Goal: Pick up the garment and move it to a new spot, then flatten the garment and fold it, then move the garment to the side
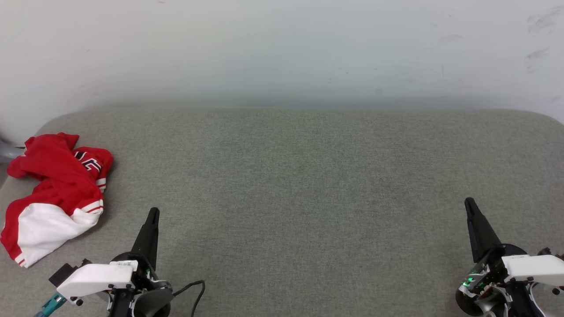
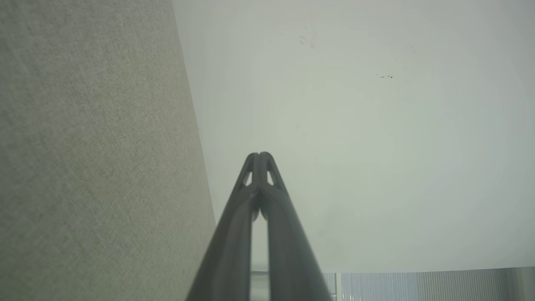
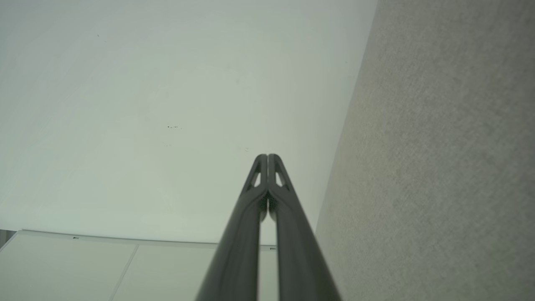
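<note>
A pale wall (image 1: 282, 48) rises behind a wide table (image 1: 308, 198) covered in grey fabric with rounded far corners. The garment (image 1: 57, 193) lies crumpled at the table's far-left edge, red body bunched up, one white sleeve with striped trim spread toward the near side, and part of the black lettering showing on top. The left gripper (image 1: 153, 211) sits at the near left, just right of the garment and not touching it; its fingers are pressed together, clenched on nothing. The right gripper (image 1: 469, 203) sits at the near right, well apart from the garment, likewise clenched and empty. A thin black cable (image 1: 194, 290) loops beside the left wrist.
</note>
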Motion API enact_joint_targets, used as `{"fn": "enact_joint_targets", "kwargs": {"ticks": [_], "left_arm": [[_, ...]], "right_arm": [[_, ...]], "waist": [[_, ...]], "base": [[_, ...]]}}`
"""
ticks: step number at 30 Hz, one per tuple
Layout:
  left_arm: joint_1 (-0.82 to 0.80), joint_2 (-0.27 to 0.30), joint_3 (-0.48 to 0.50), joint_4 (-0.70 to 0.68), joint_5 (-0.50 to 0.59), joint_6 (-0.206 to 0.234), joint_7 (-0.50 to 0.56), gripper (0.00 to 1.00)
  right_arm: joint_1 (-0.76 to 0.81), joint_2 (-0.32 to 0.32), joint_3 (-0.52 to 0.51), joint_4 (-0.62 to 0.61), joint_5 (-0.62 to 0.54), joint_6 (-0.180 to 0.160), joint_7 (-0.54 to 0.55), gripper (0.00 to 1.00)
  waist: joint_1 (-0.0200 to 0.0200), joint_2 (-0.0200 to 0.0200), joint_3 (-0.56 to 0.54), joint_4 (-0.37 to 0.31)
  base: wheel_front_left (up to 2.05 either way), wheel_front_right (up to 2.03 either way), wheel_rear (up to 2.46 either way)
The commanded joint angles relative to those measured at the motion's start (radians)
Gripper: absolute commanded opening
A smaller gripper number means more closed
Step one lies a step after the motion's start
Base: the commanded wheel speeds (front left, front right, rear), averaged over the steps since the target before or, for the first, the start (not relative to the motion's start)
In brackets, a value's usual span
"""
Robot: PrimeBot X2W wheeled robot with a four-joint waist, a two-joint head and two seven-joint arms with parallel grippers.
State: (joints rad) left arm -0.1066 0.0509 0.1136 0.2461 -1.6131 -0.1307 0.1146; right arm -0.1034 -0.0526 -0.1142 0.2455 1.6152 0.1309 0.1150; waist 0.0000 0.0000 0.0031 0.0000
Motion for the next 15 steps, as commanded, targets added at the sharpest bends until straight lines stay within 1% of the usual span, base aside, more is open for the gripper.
{"fn": "enact_joint_targets", "kwargs": {"ticks": [1, 15], "left_arm": [[-0.007, -0.002, 0.002, 0.000, 0.001, -0.003, 0.002, 0.00], [-0.007, -0.002, 0.002, 0.000, 0.001, -0.003, 0.002, 0.00]], "right_arm": [[-0.012, 0.005, 0.000, 0.001, -0.005, 0.000, 0.001, 0.00], [-0.012, 0.005, 0.000, 0.001, -0.005, 0.000, 0.001, 0.00]], "waist": [[0.0000, 0.0000, 0.000, 0.000], [0.0000, 0.0000, 0.000, 0.000]], "base": [[0.00, 0.00, 0.00], [0.00, 0.00, 0.00]]}}
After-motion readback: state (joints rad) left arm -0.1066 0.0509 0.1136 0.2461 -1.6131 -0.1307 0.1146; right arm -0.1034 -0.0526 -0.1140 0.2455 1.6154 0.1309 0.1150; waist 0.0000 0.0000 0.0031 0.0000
